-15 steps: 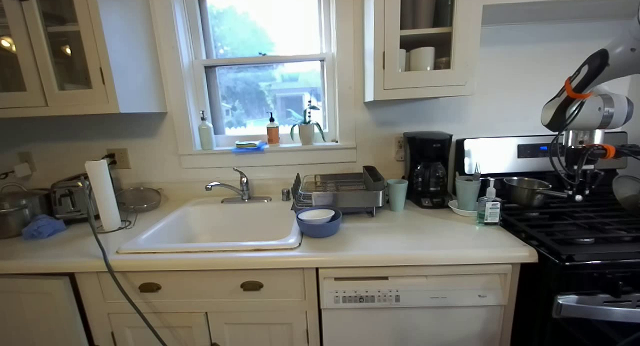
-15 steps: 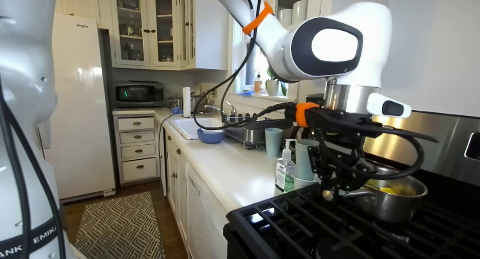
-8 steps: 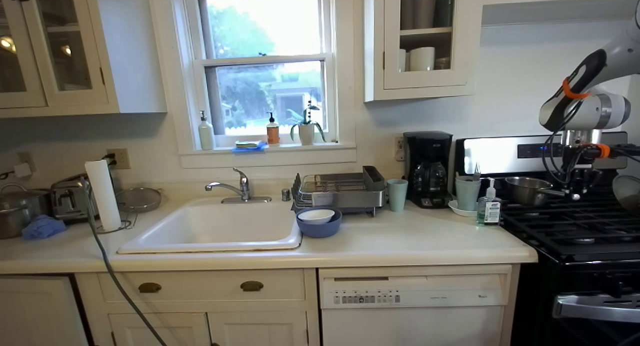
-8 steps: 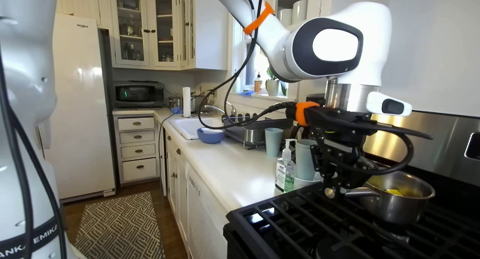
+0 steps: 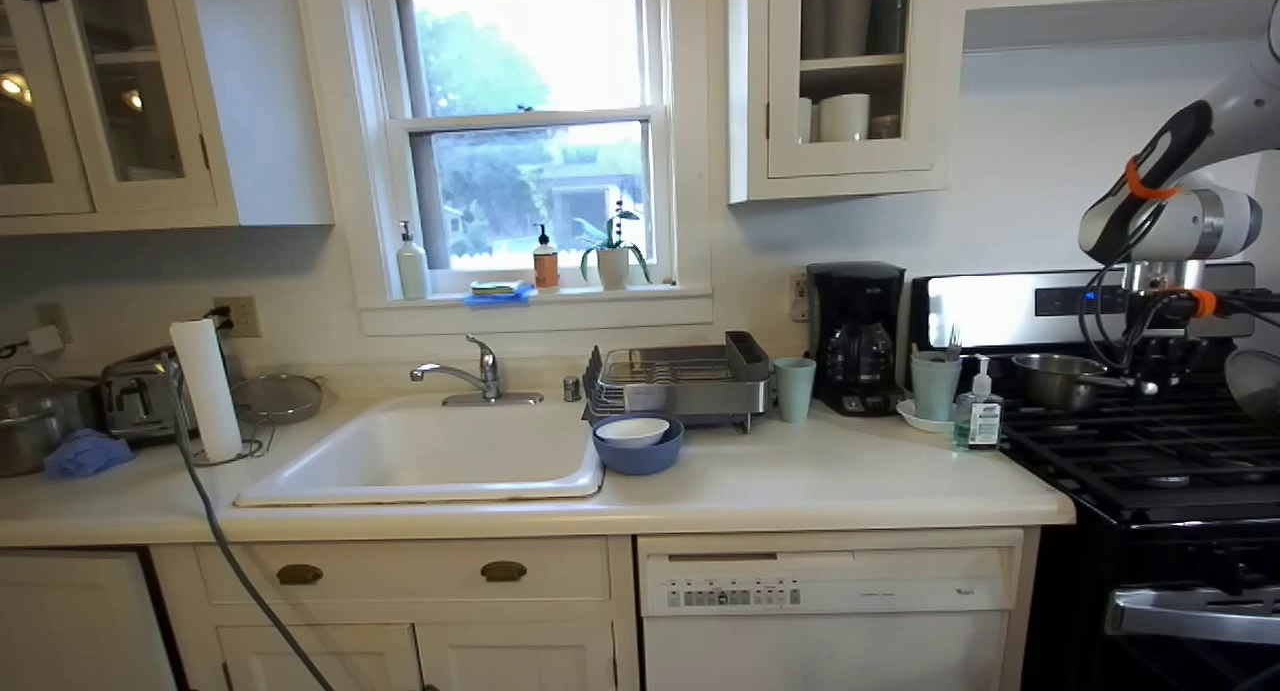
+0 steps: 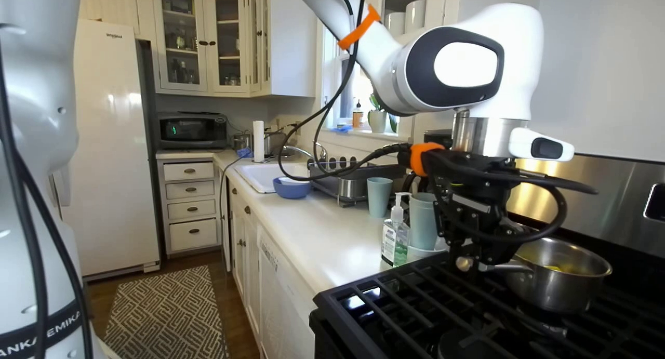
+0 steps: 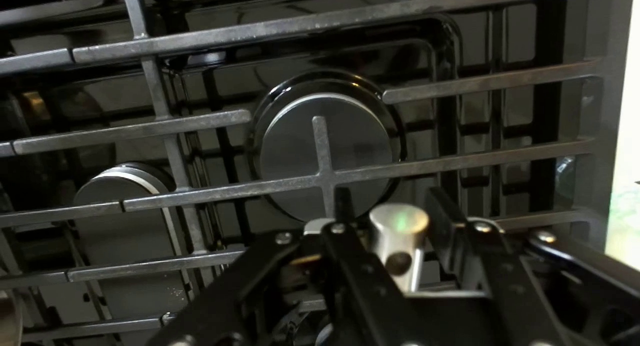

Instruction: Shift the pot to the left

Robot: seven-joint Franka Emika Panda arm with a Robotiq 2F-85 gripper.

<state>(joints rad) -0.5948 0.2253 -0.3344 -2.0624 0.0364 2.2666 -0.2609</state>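
Observation:
The pot is a steel saucepan [image 5: 1058, 386] on the black stove, also seen in an exterior view [image 6: 561, 291] with something yellow inside. Its handle points toward my gripper. My gripper [image 6: 475, 257] is low over the grates at the handle's free end; it also shows in an exterior view [image 5: 1150, 371]. In the wrist view the pot's handle [image 7: 397, 236] lies between the fingers [image 7: 392, 201], which are drawn in close around it. The right finger lies against it; a thin dark gap shows left of its end. The pot's body is hidden in the wrist view.
Stove grates [image 6: 384, 307] surround the pot. A soap pump bottle [image 5: 978, 416], a green cup [image 5: 936, 386] and a coffee maker [image 5: 855, 336] stand beside the stove. A metal pan or lid [image 5: 1255, 386] is at the stove's right edge. The stove's back panel [image 6: 618, 208] rises behind.
In both exterior views the pot has slid slightly right. The handle end and gripper shift a little with it, and the pot swings slightly relative to the gripper.

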